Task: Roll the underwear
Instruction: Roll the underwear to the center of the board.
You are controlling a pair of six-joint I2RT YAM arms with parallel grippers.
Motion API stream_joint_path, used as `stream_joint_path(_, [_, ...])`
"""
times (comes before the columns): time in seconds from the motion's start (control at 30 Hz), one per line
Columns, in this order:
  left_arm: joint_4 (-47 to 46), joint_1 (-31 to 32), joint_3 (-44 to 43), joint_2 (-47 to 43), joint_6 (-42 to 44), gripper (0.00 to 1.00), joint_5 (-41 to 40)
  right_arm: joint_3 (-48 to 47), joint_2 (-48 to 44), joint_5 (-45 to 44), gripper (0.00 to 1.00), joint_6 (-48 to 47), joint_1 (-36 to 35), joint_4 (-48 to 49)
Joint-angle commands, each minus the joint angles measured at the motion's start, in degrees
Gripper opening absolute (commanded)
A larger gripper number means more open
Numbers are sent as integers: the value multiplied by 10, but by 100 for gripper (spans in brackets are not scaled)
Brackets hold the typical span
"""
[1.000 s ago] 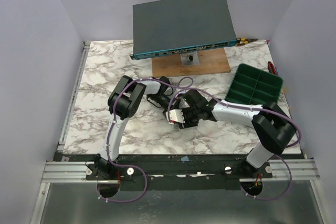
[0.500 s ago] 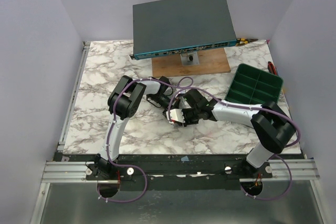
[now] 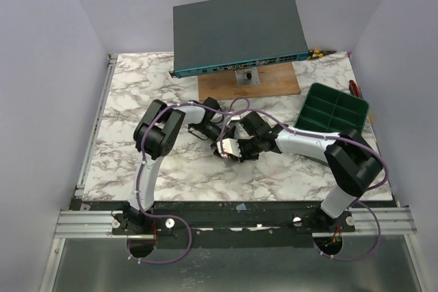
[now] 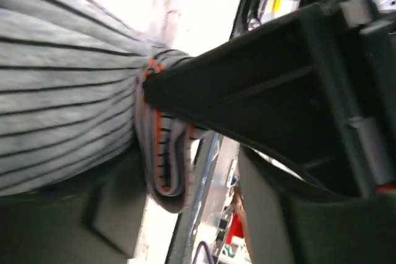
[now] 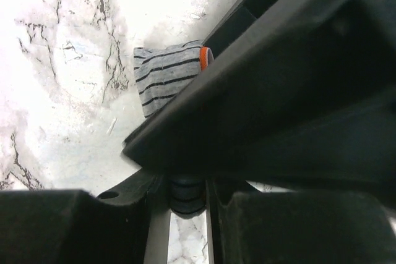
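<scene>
The underwear (image 3: 226, 147) lies near the middle of the worktop (image 3: 137, 100), on the near side of the wooden stand (image 3: 250, 87). It is a grey knit with thin dark stripes and an orange-trimmed hem (image 4: 162, 153), gathered into a thick wad rather than spread flat.

Your right fingers (image 5: 278, 91) stand narrow, with a tuck of the striped cloth pinched in the slot between them. The rest of the bundle lies on the worktop just beyond. Your left fingers (image 4: 260, 85) sit one on each side of the bundle's end, with a right finger touching the folded hem. You cannot tell from these views whether they press the cloth or merely straddle it.

Expect the underwear to be light, limp and stretchy. It will not keep a shape by itself, and a roll will likely spring loose wherever nothing pins it. It should not slide much in the fingers, though it may drag on the worktop. Take hold across the full thickness of the rolled end, near the hem, where the layers are doubled and firmer. Avoid gripping a single loose layer, which would only peel away from the wad.
</scene>
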State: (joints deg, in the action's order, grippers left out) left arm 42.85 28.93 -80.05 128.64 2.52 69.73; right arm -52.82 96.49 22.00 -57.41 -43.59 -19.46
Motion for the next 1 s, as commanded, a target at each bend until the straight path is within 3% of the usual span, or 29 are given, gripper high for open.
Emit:
stream_joint_path(0.0, [-36,-17,38,-37,-1,71,-63,40,49,24,1,24,1,-98])
stream_joint_path(0.07, [-46,-27,51,-52,-6,78,-68,40,47,28,0,30,1,-101])
stream_joint_path(0.1, [-49,-31,56,-59,-7,92,-70,40,47,31,1,31,1,-105])
stream_joint_path(0.17, [-50,-42,63,-72,-9,99,-76,36,49,38,1,35,2,-112])
stream_joint_path(0.4, [-42,-91,91,-148,-8,99,-99,20,57,59,1,50,3,-135])
stream_joint_path(0.67, [-7,-147,141,-247,67,98,-157,-31,102,86,1,50,9,-192])
stream_joint_path(0.97, [-97,-148,263,-442,103,92,-284,-147,204,183,1,26,51,-336])
